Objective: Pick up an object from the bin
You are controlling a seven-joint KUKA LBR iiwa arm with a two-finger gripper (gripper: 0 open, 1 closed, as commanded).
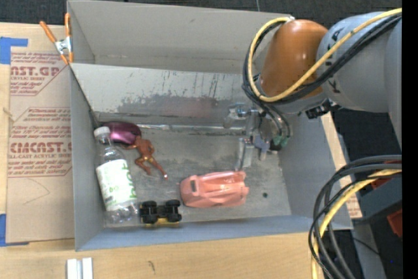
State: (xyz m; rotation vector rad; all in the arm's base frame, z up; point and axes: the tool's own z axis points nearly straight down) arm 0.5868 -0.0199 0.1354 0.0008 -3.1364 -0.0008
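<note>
My gripper [246, 155] hangs over the right part of the bin floor, its thin metal fingers pointing down just above the right end of a pink toy car [213, 190]. Nothing shows between the fingers. The pink car lies on its side near the front wall. To its left, a small black-wheeled yellow toy vehicle [160, 212] rests against the front wall.
At the left lie a clear plastic bottle with a green label [115, 183], a shiny magenta oval piece [123, 133] and a small orange-brown figure [147, 158]. The arm's orange cover and yellow cables hang over the bin's right rim.
</note>
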